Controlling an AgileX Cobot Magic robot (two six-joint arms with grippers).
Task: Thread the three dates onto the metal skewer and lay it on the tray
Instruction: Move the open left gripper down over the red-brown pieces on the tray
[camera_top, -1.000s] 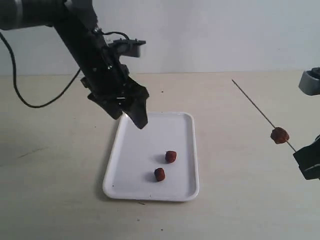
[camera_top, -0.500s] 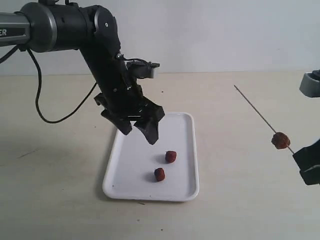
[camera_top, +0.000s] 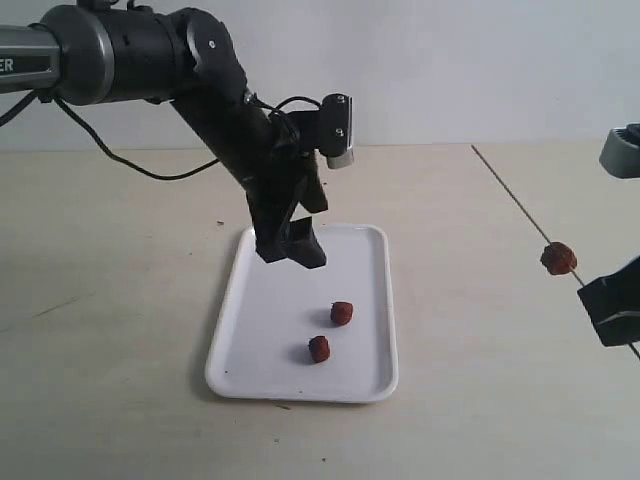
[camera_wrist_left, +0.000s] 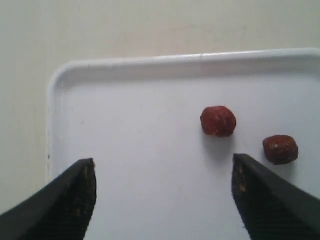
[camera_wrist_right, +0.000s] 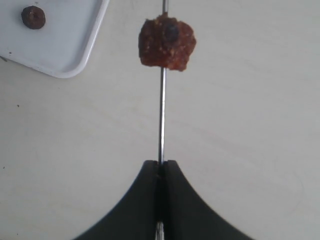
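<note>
Beige table (camera_top: 120, 330) w/ white tray (camera_top: 270, 320)

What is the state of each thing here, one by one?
Flat white plastic tray: flat on the table.
Thin grey metal skewer: held off the tray.
Two wrinkled red-brown dates: loose on tray, unthreaded.
Third date: threaded on skewer.
Left hand: open, empty, over tray.
Right hand: shut on skewer.

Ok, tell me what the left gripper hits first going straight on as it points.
Probably the bare floor of the tray: the open left gripper points down at it, with the nearer date lying close to one finger's line. Depth is unclear.
</note>
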